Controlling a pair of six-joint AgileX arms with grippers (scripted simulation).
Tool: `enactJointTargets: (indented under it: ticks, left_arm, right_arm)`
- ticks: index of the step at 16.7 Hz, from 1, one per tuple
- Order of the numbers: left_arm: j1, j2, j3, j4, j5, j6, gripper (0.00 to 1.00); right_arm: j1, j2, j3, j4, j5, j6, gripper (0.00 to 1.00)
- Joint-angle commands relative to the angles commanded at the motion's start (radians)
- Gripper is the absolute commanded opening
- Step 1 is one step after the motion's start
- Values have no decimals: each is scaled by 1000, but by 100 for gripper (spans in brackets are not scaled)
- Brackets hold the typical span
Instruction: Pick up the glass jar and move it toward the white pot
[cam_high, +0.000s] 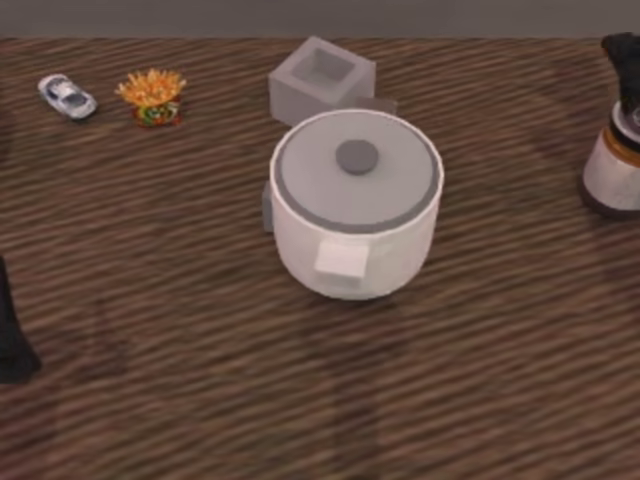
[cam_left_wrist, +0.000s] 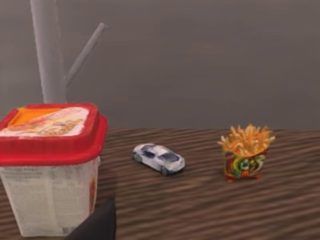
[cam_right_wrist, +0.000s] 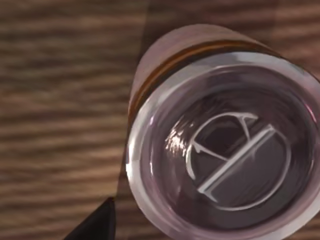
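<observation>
Dark, wavy-grained wood covers the desk (cam_high: 150, 380) in the top view, where the white pot (cam_high: 355, 205) sits lidded at the middle with an open grey box (cam_high: 322, 78) empty behind it, the glass jar (cam_high: 612, 170) stands at the far right edge under the right hand (cam_high: 625, 85), and the left arm (cam_high: 12, 330) is parked at the left edge. From the left wrist, a red-lidded tub (cam_left_wrist: 50, 165) stays closed beside a toy car (cam_left_wrist: 159, 158) and a carton of fries (cam_left_wrist: 245, 157). From the right wrist, the jar's dark lid (cam_right_wrist: 227, 150) fills the frame directly below with 1 fingertip (cam_right_wrist: 95, 225) showing beside it, so the reach looks nearly done, though I cannot tell whether either hand is open; next comes closing on the jar, lifting, and carrying it left toward the pot.
</observation>
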Motion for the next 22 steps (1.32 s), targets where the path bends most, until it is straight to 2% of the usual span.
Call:
enactJointTargets:
  ticks: [4,11,19,22]
  left_arm:
    - [0,0,0,0,0,0,100]
    - [0,0,0,0,0,0,100]
    - [0,0,0,0,0,0,100]
    - [0,0,0,0,0,0,100]
  right_arm:
    - [12,140,138,-68,-7,-21,100]
    - [8,149,141,-68,-7,-22,100]
    - [14,85,-152,156,-8,-22,100]
    - [14,77,-188,190,-8,-21,100]
